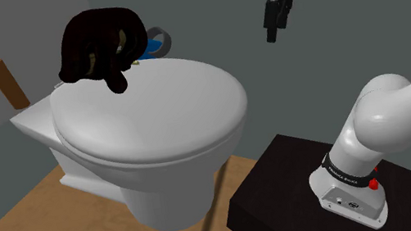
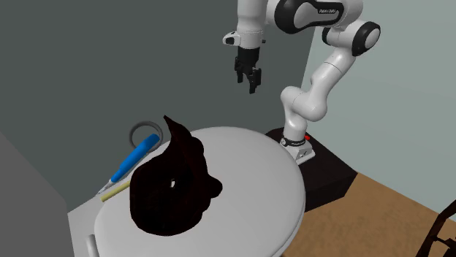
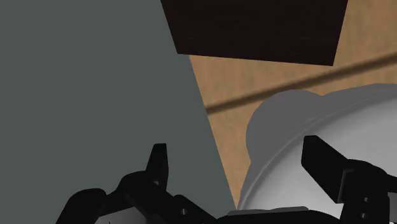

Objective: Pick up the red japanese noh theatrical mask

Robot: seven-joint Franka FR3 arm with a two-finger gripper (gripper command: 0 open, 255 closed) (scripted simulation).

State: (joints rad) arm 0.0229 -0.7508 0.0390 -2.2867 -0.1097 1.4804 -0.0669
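Note:
The mask (image 1: 103, 46) looks very dark red, almost black, with a pale mark near its middle. It lies on the back part of a closed white toilet lid (image 1: 154, 113), near the tank. In the second exterior view the mask (image 2: 172, 186) covers the left part of the lid (image 2: 256, 190). My gripper (image 1: 273, 39) hangs high in the air, well off to the shoulder view's right of the mask, pointing down. The gripper (image 2: 248, 82) is above and beyond the lid's far edge. In the wrist view the gripper (image 3: 235, 149) is open with nothing between its fingers, over the toilet's rim (image 3: 286, 127).
A blue-handled tool (image 2: 135, 157), a grey ring (image 2: 142, 130) and a pale yellow strip (image 2: 113, 190) lie on the tank behind the mask. A brown stick (image 1: 7, 83) leans by the wall. The black stand (image 1: 288, 182) sits on a wooden floor (image 1: 28, 218). Grey walls are close.

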